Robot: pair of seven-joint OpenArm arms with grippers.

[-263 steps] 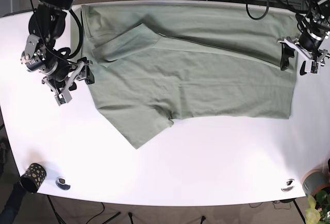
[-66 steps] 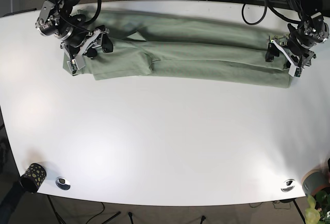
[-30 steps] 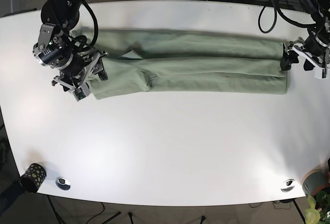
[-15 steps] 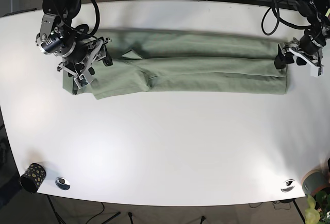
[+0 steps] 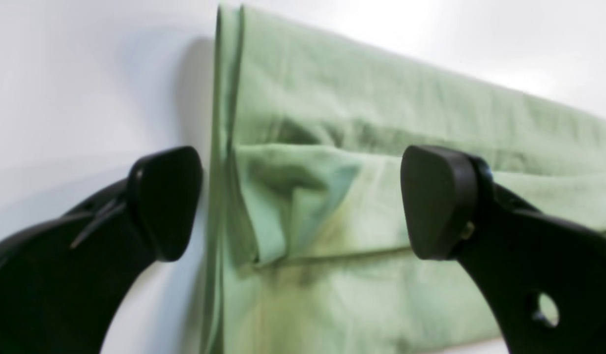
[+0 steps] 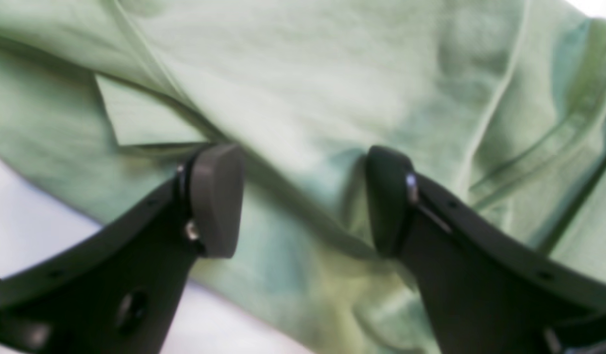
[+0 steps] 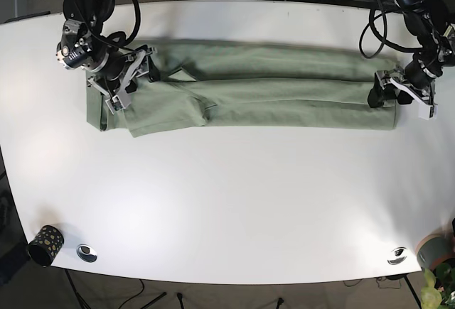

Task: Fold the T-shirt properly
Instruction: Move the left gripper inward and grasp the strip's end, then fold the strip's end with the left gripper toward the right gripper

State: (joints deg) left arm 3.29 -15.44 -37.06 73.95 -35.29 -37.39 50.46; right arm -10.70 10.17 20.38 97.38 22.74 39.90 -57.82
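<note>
Close in, the left pincer (image 5: 303,201) stands spread wide over the end of the green T-shirt (image 5: 381,162): one black fingertip (image 5: 165,201) sits off the cloth's stacked edge, over the white table (image 5: 86,73), while the other is over the fabric. Between them lie the layered hem folds and a tucked-in flap. Whether the tips touch the cloth cannot be told from this blurred view.

The right pincer (image 6: 303,201) is likewise spread, empty, both tips over the T-shirt (image 6: 307,88). Cloth fills the gap between the fingers and runs beyond them on both sides. A small folded corner lies just beyond one fingertip (image 6: 216,196), and bare table (image 6: 27,221) shows past the garment's edge behind that finger.

From above, the base view takes in what the wrist cameras cannot: the whole T-shirt (image 7: 270,85) is a long, narrow band across the far half of the table (image 7: 227,202), with the right pincer (image 7: 128,82) at one end and the left pincer (image 7: 398,96) at the other, well apart. The band's end at the right pincer is wider and uneven, with a sleeve portion jutting toward the near side. A patterned cup (image 7: 45,244) and a small round disc (image 7: 87,253) sit at the table's near edge, far from both pincers, and another disc (image 7: 397,256) lies at the opposite near corner.
</note>
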